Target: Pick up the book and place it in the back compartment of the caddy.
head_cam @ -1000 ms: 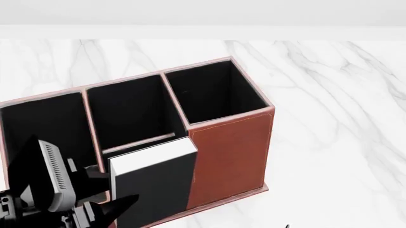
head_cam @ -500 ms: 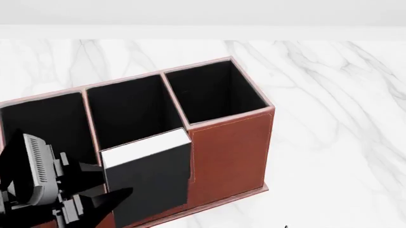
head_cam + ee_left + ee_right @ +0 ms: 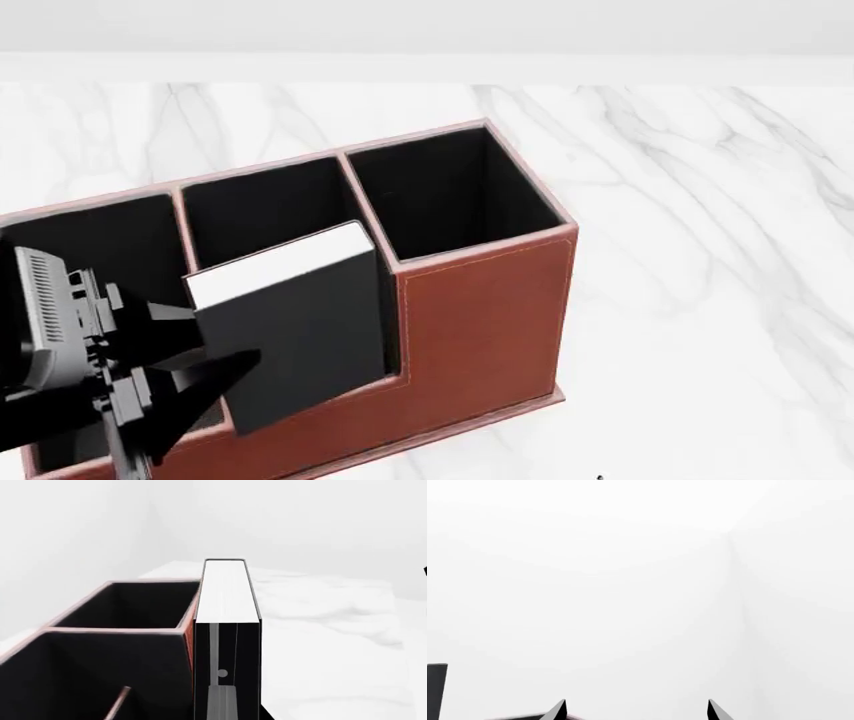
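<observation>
Book (image 3: pixel 300 325) sits clamped in the left end effector (image 3: pixel 200 385), tilted above the caddy (image 3: pixel 487 320).

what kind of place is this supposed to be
Probably a simulated desk or office tabletop: a white marble-look surface, a leather-look desk caddy with black-lined pockets, and a black book in the left tool. Blank white walls surround it.

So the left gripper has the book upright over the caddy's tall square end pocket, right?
Not quite. The head view shows the left gripper holding the book over the caddy's split middle section, by its low wall, tilted rather than upright. The tall end pocket beside it is empty.
</observation>
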`<state>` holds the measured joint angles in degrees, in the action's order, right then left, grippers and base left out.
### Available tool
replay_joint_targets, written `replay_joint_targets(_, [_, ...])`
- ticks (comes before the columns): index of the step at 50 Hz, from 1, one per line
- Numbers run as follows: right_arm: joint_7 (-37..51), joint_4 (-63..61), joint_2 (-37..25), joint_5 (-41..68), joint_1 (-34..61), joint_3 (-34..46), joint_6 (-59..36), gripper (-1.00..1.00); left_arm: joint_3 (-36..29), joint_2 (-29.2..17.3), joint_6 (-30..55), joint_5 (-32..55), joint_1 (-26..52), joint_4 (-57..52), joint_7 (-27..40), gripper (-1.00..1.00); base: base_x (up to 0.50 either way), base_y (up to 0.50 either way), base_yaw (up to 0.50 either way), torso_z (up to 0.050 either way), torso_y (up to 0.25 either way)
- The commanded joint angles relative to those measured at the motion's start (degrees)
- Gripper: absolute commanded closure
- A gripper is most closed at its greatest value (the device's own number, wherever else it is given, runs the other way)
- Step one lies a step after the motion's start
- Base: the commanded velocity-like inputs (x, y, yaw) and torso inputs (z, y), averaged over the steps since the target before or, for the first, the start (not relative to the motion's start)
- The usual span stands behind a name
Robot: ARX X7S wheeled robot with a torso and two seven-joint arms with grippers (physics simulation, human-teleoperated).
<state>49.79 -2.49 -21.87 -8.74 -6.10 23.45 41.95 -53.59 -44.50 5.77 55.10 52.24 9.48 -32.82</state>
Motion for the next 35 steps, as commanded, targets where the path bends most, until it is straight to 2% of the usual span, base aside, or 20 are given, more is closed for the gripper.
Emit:
replay_joint_targets(1, [0.12, 0.00, -0.10, 0.05, -0.01, 0.13, 0.08, -1.00, 2.26, 2.74, -0.38, 2.13, 3.24, 6.25, -4.18, 1.00, 0.00, 0.00, 0.00, 0.000, 0.000])
replay_joint_targets(25, [0.36, 0.12, -0.19, -0.05, 0.12, 0.39, 0.07, -1.00, -0.25, 10.72, 1.69, -2.37, 12.03, 25.62, -12.23, 1.00, 0.00, 0.00, 0.00, 0.000, 0.002])
replay_joint_targets(31, [0.40, 0.47, -0.13, -0.08, 0.31, 0.53, 0.18, -1.00, -0.39, 16.17, -1.00, -4.16, 15.33, 38.90, -17.32, 1.00, 0.00, 0.00, 0.00, 0.000, 0.000])
replay_joint_targets(35, [0.46, 0.38, -0.17, -0.13, 0.28, 0.55, 0.19, -1.00, -0.32, 18.29, -2.78, -4.84, 16.35, 43.95, -19.32, 1.00, 0.00, 0.00, 0.00, 0.000, 0.003])
